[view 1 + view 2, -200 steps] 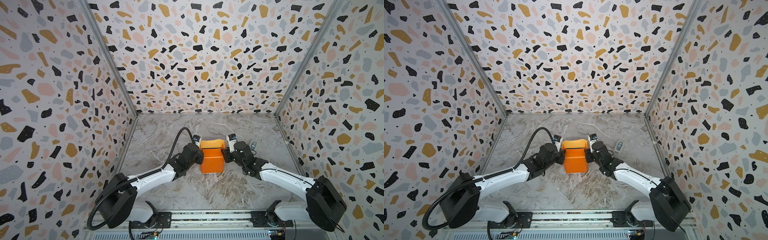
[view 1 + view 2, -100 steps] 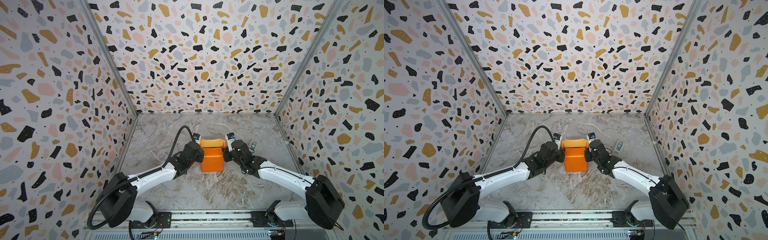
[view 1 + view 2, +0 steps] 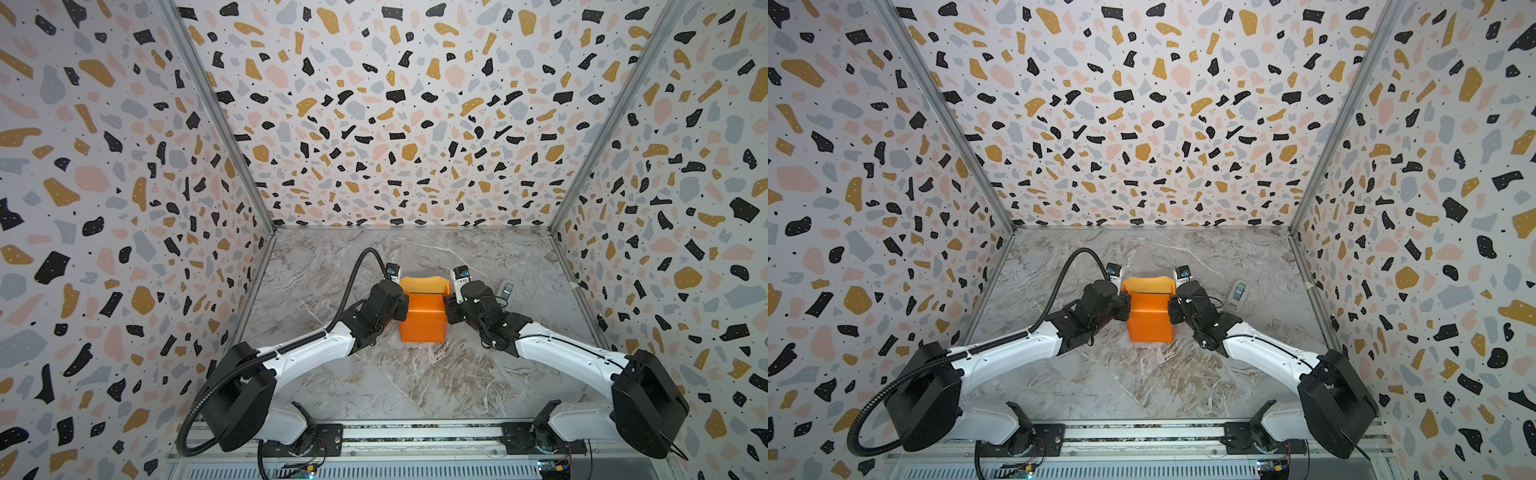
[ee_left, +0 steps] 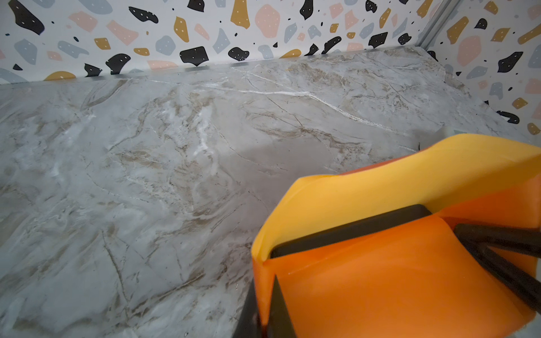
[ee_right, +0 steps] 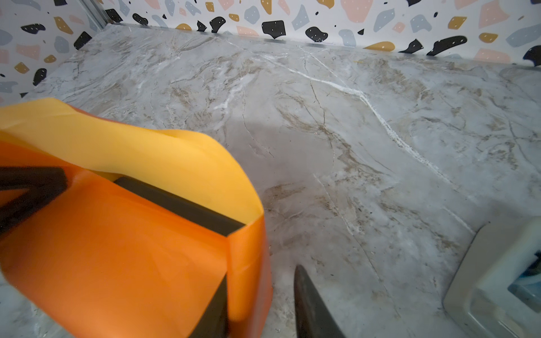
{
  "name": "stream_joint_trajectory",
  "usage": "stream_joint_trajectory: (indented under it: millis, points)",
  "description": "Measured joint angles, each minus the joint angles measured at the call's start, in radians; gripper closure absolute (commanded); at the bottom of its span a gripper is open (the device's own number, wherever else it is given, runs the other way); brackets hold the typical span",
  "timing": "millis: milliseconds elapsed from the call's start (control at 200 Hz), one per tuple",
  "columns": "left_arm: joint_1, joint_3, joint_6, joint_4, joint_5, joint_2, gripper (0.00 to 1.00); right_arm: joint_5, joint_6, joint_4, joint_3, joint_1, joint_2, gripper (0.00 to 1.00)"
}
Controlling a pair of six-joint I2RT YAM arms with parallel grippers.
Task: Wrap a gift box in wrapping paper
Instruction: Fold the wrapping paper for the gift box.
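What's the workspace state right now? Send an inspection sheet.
Surface: marble-pattern table, no damage seen.
Job's things: wrapping paper folded orange-side-out over gift box; far flap stands up, dark box edge exposed.
Clutter: small grey device by the right arm.
Grippers: left gripper shut on the paper's side; right gripper open, astride the opposite side.
Cables: black hose arcs above the left arm.
Surroundings: terrazzo walls on three sides.

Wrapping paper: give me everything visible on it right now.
The wrapping paper is a smooth, matte sheet folded over the gift box on the marble table: orange face outward across top and near side, mustard-yellow face showing on a curved far flap standing up. A dark strip of box is uncovered. The left gripper pinches one side fold; the right gripper straddles the other, jaws apart.
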Motion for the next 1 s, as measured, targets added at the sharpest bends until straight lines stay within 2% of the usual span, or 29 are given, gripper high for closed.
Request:
stream_joint_trajectory:
  millis: [80,275,446,546,666,766,931,996]
  points:
    - [0.0,0.002,0.0,0.0,0.0,0.002,1.0,0.001,0.0,-0.003,0.019,0.0,0.006,0.65]
    - [0.0,0.009,-0.001,0.001,0.0,0.012,1.0,0.004,0.0,-0.002,0.054,0.0,0.031,0.85]
    - [0.0,0.011,-0.003,0.0,0.0,0.012,1.0,0.008,0.002,-0.003,0.054,0.0,0.04,0.94]
    - [0.0,0.013,-0.003,-0.001,-0.008,0.012,0.8,0.008,0.004,-0.003,0.053,0.0,0.04,0.97]
    - [0.0,0.018,-0.004,-0.009,-0.039,0.012,0.76,0.008,0.005,-0.003,0.053,0.0,0.04,0.97]
    - [0.0,0.039,-0.003,-0.014,-0.056,0.012,0.78,0.008,0.005,-0.002,0.053,0.0,0.04,0.97]
    - [0.0,0.074,0.0,-0.011,-0.057,0.029,1.0,0.008,0.004,-0.002,0.053,0.0,0.04,0.92]
    - [0.0,0.078,0.003,-0.005,-0.056,0.039,1.0,0.008,0.004,-0.002,0.053,0.0,0.04,0.89]
